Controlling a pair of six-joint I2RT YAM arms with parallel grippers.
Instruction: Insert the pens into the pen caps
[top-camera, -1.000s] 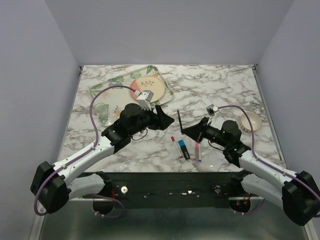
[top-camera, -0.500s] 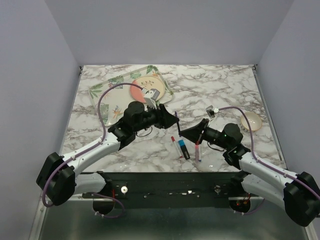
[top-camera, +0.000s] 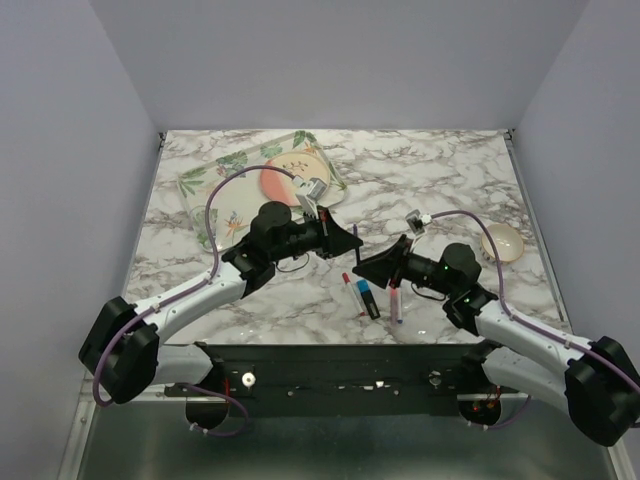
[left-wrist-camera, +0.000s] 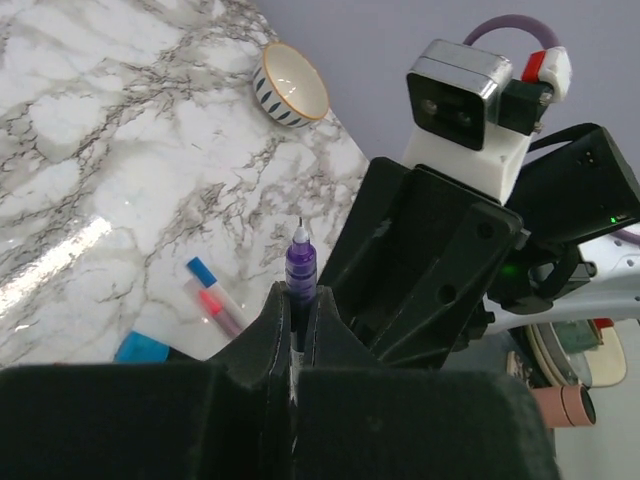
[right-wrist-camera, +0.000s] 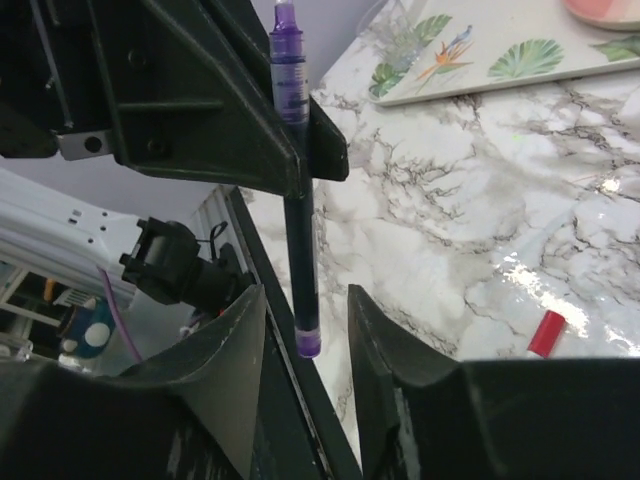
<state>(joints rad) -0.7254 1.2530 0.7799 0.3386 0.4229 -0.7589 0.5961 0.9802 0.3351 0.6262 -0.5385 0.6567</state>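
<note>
Left fingers (left-wrist-camera: 262, 345) pinch the navy pen (right-wrist-camera: 300, 250); right fingers (right-wrist-camera: 222, 365) spread around it, bowl (left-wrist-camera: 281, 104) beyond.

White marble surface (top-camera: 450, 170) veined in grey. Dark navy pen (right-wrist-camera: 297, 210) with purple ends (a translucent violet collar near its tip). Left pincer (left-wrist-camera: 300, 320) and right pincer (right-wrist-camera: 305, 330) both matte black. Cream bowl (left-wrist-camera: 290, 85), orange rim, navy dashes outside. Pale tray (top-camera: 228, 210) printed with green leaves and orange blooms; peach plate (top-camera: 283, 175). A white pen (top-camera: 352, 292) tipped red; a pink-and-white pen (top-camera: 396, 302)
</note>
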